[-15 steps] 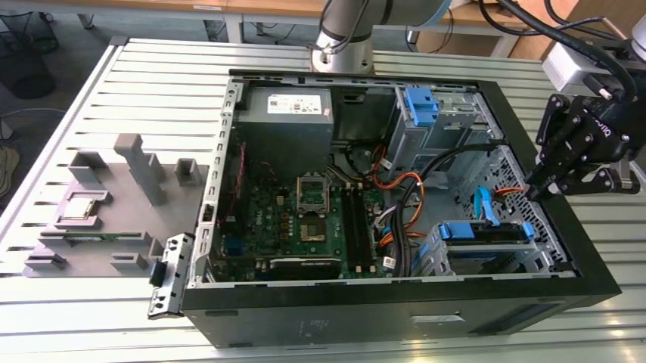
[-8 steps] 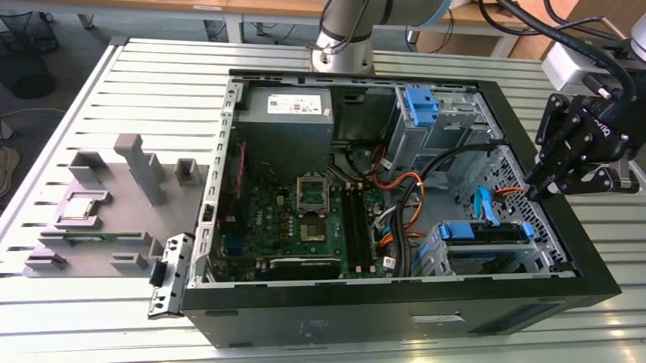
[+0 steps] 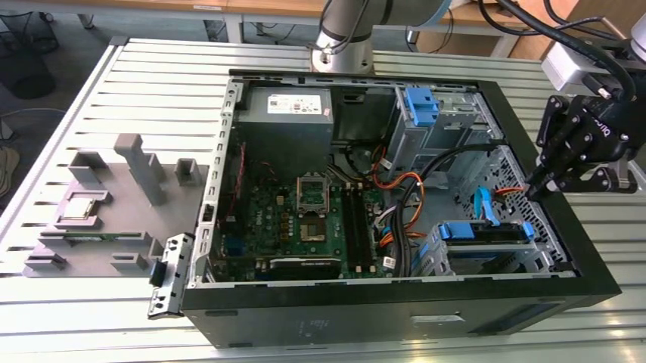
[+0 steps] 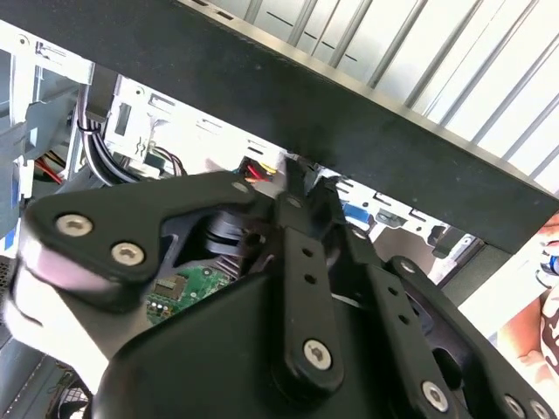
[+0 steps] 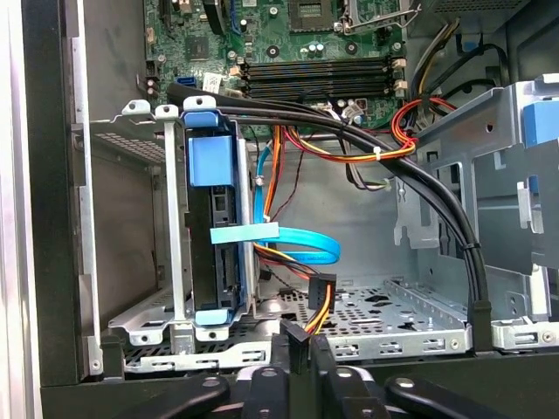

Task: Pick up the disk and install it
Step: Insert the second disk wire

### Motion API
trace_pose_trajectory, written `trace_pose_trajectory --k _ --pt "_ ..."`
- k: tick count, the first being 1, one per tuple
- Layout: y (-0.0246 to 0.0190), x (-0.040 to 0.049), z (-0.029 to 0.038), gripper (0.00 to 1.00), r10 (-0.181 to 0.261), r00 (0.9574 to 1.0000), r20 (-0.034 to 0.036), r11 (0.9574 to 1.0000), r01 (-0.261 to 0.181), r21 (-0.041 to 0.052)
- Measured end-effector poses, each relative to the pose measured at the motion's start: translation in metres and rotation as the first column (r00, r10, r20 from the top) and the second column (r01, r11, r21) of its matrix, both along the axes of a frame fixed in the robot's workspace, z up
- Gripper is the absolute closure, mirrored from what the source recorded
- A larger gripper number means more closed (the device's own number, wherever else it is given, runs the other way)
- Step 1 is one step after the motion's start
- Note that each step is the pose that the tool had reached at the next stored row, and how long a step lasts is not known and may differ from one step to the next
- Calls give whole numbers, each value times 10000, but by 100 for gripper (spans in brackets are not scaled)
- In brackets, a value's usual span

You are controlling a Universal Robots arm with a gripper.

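- In the first wrist view the disk [image 5: 212, 218] sat upright in its blue carrier inside the metal cage [image 5: 140, 262] of the computer case [image 5: 52, 218], beside black cables [image 5: 384, 157]; the exterior view showed it [image 3: 489, 231] only from above.
- The case [image 3: 404, 318] lay open on a slatted metal desk [image 3: 162, 83], with a grey fixture [image 3: 111, 204] alongside.
- The gripper [image 3: 533, 193] hung over the case rim near the disk, jaws drawn together on the red, orange and yellow power cable.
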State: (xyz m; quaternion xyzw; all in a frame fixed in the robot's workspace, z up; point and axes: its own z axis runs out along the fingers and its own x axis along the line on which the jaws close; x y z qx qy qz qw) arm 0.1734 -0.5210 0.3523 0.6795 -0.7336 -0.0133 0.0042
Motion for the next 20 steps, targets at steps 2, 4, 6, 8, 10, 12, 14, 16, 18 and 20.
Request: trace_pose_trajectory --k 2,4,6,8,10,12,14,16,18,20 --pt "0 0 0 83 -1 10000 -1 10000 1 -1" --pt "0 0 0 84 0 10000 0 10000 0 0" --pt "0 0 0 84 -1 10000 0 10000 1 0" --pt "0 0 0 84 -1 10000 0 10000 1 0" --pt "0 0 0 84 -1 10000 0 10000 1 0" --pt "0 0 0 84 -1 10000 0 10000 1 0" --pt "0 0 0 82 -2 10000 0 10000 2 1" --pt "0 0 0 77 -2 10000 0 10000 2 0" --pt "0 0 0 71 -2 10000 0 10000 2 0" --pt "1 0 -5 71 -2 10000 0 10000 2 2"
